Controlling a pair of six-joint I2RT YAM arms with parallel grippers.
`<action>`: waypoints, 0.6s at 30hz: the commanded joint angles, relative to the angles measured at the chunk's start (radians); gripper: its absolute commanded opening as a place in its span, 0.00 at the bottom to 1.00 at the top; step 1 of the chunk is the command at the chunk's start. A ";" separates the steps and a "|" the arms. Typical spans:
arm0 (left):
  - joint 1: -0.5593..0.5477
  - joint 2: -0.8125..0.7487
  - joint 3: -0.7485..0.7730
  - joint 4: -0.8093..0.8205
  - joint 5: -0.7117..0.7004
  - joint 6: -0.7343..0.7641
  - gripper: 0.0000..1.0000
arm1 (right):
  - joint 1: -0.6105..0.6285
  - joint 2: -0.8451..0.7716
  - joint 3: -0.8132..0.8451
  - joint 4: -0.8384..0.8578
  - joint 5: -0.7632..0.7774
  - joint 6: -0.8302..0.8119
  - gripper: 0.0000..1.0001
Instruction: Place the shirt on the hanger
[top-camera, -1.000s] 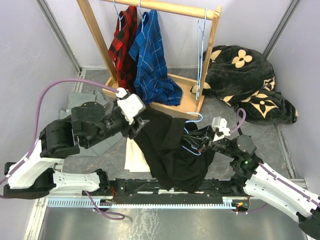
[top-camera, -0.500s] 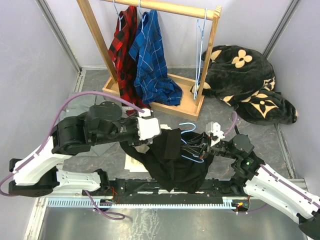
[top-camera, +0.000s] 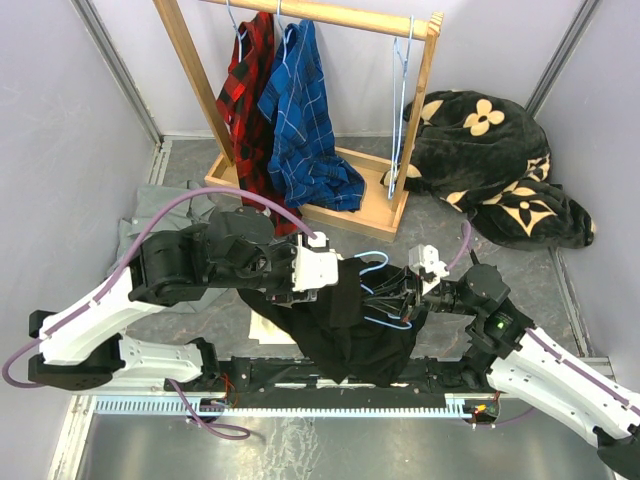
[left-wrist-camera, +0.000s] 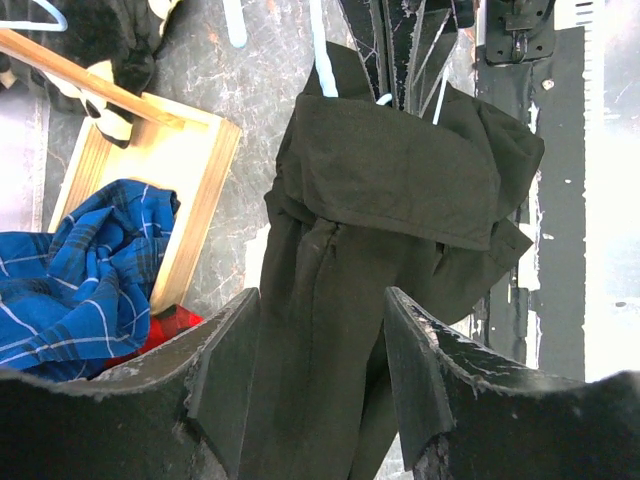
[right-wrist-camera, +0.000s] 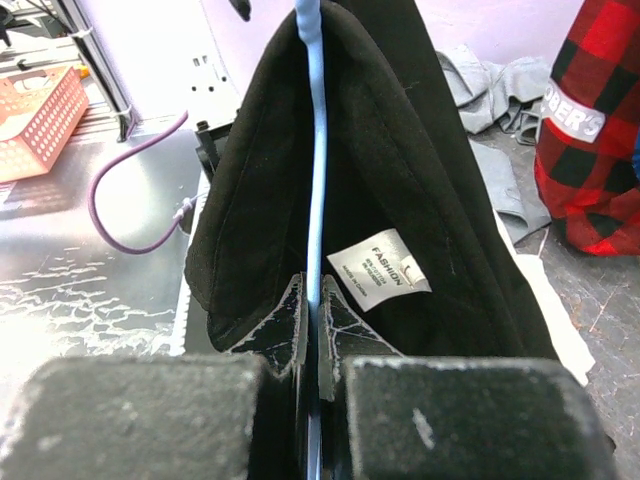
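The right gripper (right-wrist-camera: 312, 335) is clamped tight on the light-blue wire hanger (right-wrist-camera: 316, 150); the black shirt (top-camera: 350, 335) drapes over that wire, with its white collar label (right-wrist-camera: 380, 268) just beside the blue line. Seen from above, the shirt hangs between the two arms near the table's front edge — its lower folds lie on a pale cloth (top-camera: 265, 325). The left gripper (left-wrist-camera: 320, 345) straddles a hanging fold of the shirt, fingers (left-wrist-camera: 225, 370) apart with fabric filling the gap; whether they pinch it cannot be told. The wooden rack (top-camera: 375, 205) stands behind — well apart.
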 joint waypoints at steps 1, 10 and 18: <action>-0.004 0.011 0.011 0.016 -0.011 0.008 0.58 | 0.004 -0.018 0.057 0.023 -0.046 -0.007 0.00; -0.005 0.037 -0.006 0.035 0.013 0.010 0.49 | 0.006 -0.021 0.083 0.018 -0.063 0.002 0.00; -0.005 0.029 -0.035 0.032 0.010 -0.007 0.45 | 0.005 -0.045 0.127 0.049 -0.080 0.031 0.00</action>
